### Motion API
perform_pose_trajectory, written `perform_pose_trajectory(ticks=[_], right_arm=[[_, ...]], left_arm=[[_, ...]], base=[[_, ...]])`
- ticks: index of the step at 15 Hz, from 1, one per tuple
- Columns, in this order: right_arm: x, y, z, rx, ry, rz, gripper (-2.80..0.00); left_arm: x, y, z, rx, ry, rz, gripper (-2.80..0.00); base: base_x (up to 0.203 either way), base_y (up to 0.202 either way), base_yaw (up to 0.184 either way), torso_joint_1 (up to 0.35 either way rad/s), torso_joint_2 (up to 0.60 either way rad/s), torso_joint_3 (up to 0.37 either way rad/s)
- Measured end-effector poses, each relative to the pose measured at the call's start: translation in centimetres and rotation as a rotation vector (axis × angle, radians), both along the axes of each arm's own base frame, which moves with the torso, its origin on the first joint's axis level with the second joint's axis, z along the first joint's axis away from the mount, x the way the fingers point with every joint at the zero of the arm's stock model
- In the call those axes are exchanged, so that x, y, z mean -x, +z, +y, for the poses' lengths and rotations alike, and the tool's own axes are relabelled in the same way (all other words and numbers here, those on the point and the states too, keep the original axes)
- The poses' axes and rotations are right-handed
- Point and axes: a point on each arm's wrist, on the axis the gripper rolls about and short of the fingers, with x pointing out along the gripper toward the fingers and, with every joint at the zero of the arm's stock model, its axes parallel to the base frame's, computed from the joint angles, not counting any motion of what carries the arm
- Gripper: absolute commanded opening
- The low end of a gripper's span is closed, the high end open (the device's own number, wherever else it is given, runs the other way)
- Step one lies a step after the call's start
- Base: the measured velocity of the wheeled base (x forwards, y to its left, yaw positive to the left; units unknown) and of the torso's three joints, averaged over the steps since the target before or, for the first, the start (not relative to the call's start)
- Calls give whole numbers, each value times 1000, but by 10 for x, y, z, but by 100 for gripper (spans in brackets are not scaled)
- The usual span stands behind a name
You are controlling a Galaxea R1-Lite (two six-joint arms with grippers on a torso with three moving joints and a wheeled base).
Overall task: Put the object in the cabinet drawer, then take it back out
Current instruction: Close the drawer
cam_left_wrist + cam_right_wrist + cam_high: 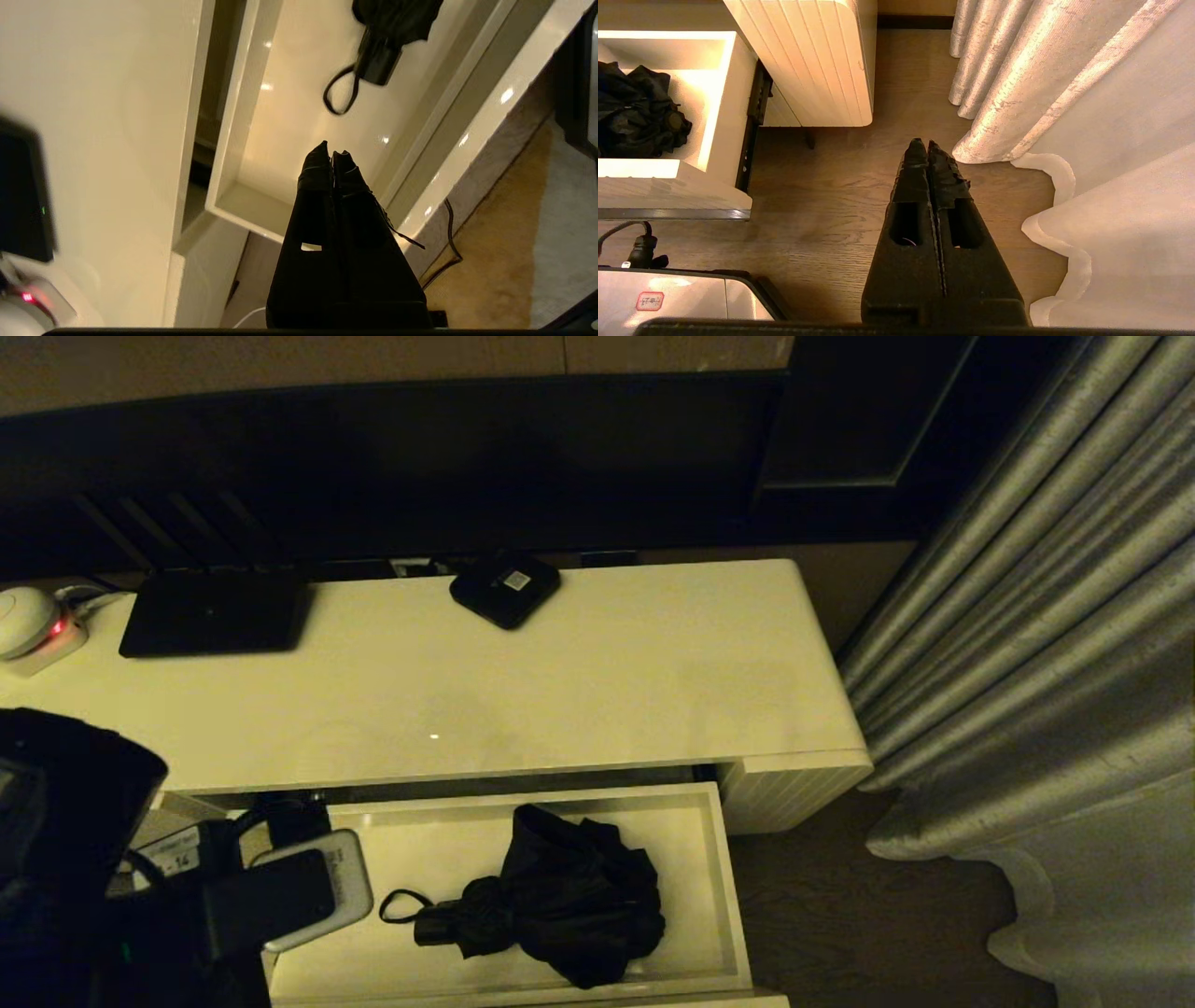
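We see the cabinet drawer pulled open below the cream table. The umbrella lies inside on the drawer floor, toward the right half, fabric bunched loose, short handle and strap loop pointing to 9 o'clock. Nothing holds it.

Our left gripper hangs above the drawer's left end, at 9 o'clock from the handle, fingers pressed fully together on nothing; the strap loop lies apart from the tips. We judge the put-in step done & the take-out step not yet started. The handle facing the gripper looks like the easiest grasp point, since the fabric is soft and would slip.

Our right gripper sits parked over the wood floor near the curtain, fingers also closed, empty.

Room: bare drawer floor btw. loop and left wall gives space to descend. Drawer walls and the table's overhanging front edge at 12 o'clock limit a lift; straight up, slightly toward us, seems safest.
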Motion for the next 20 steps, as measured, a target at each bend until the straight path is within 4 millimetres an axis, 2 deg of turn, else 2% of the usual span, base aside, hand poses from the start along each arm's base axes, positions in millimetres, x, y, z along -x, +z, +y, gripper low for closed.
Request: perform_pose_trajectory(ticks=[7,14,17,20], right_arm=[[0,0,0,0,0,0,-280],[0,0,0,0,0,0,-280],[0,0,0,0,0,0,-280],[0,0,0,0,0,0,-280]], left_arm=[[37,-12,27,14,39,-58,-280],[71,-31,55,-11,134,-20,-280],[83,-46,62,-56,79,10,-280],[87,-54,61,-17,-36,61,-280]], base=[[0,0,0,0,0,0],[0,0,0,0,0,0],[0,0,0,0,0,0],[0,0,0,0,0,0]])
